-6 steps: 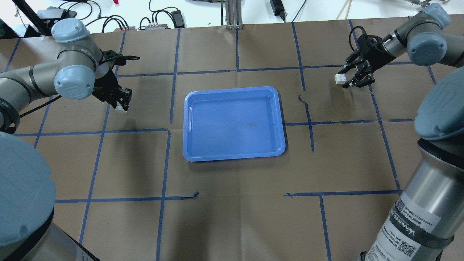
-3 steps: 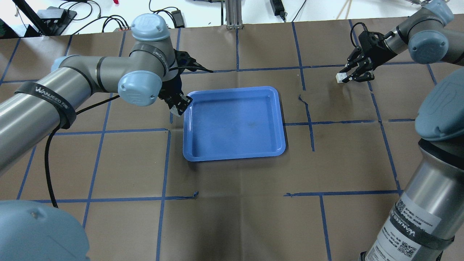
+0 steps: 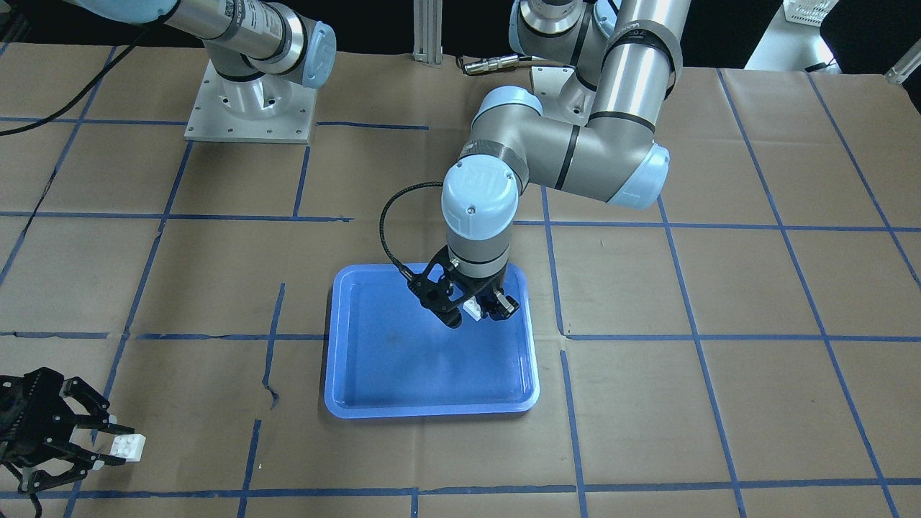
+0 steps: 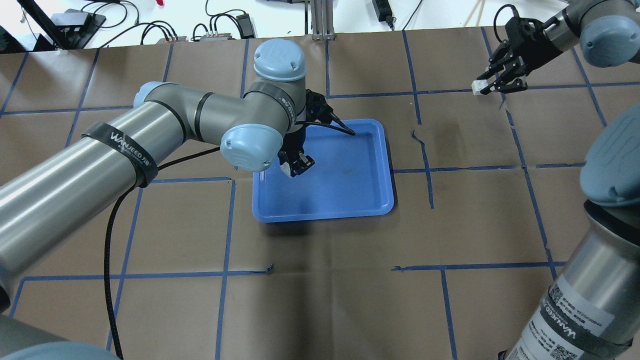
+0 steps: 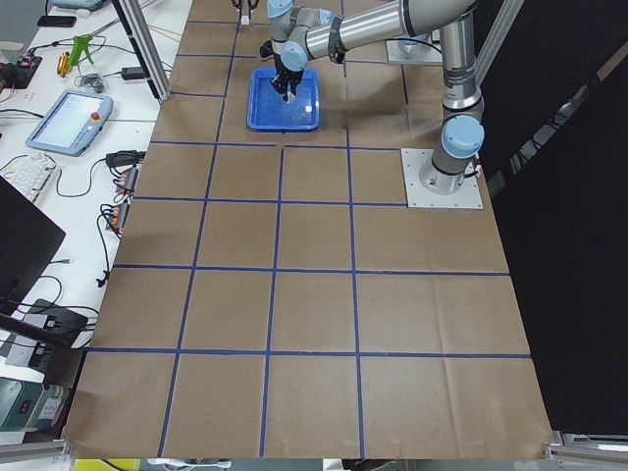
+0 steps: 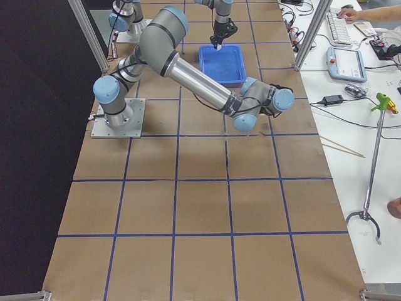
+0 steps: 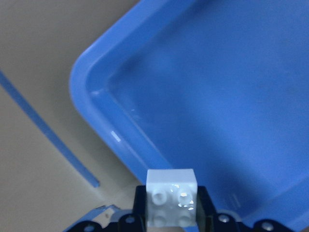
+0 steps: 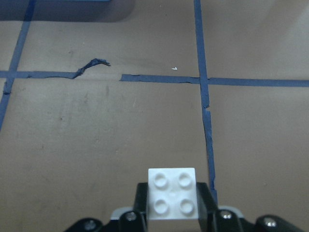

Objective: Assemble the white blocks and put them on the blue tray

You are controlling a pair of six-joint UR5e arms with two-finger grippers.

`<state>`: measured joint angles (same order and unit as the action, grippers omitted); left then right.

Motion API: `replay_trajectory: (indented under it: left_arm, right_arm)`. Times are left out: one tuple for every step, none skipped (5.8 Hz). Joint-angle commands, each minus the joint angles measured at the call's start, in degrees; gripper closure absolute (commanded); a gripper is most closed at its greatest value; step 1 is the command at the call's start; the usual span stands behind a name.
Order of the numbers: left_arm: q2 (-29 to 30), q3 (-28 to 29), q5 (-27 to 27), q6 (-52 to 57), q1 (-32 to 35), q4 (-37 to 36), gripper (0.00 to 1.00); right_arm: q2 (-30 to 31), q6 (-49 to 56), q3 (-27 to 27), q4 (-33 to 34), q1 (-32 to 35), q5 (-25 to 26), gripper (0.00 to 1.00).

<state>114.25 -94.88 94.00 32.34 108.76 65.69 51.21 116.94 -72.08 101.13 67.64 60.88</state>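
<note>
The blue tray [image 4: 345, 192] lies at the table's middle and also shows in the front view [image 3: 424, 374]. My left gripper [image 4: 296, 167] is shut on a white block [image 4: 287, 169] and holds it above the tray's left part, near the rim. The front view [image 3: 476, 314] shows this block [image 3: 472, 309] clear of the tray floor. The left wrist view shows its studs [image 7: 171, 200] over the tray's corner [image 7: 96, 96]. My right gripper [image 4: 486, 87] is shut on the other white block [image 4: 478, 87], far right of the tray, above the paper [image 3: 129, 446]. The right wrist view shows it studs up [image 8: 173, 193].
Brown paper with a blue tape grid covers the table. Cables and power boxes [image 4: 215, 31] and an aluminium post [image 4: 320, 20] line the far edge. My left arm's elbow and forearm [image 4: 150, 130] span the table's left half.
My left arm has swung right from the table's left side to over the tray, carrying its white block. My right gripper has moved farther back with its block.
</note>
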Motion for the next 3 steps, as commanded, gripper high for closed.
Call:
replay_trajectory:
  left_arm:
    - [-0.1,0.0,0.0,17.2,1.5,-0.6,0.89]
    - [0.6,0.0,0.0,28.0,1.5,-1.8,0.89]
    - [1.7,-0.5,0.0,39.6,1.5,-5.4,0.89]
  right_arm:
    - [5.6,-0.3,-0.1,-8.5,0.1,0.0,0.73]
    - [9.2,-0.3,-0.5,-13.2,0.2,0.1,0.73]
    - [12.5,0.3,-1.9,-17.4,0.2,0.6,0.73]
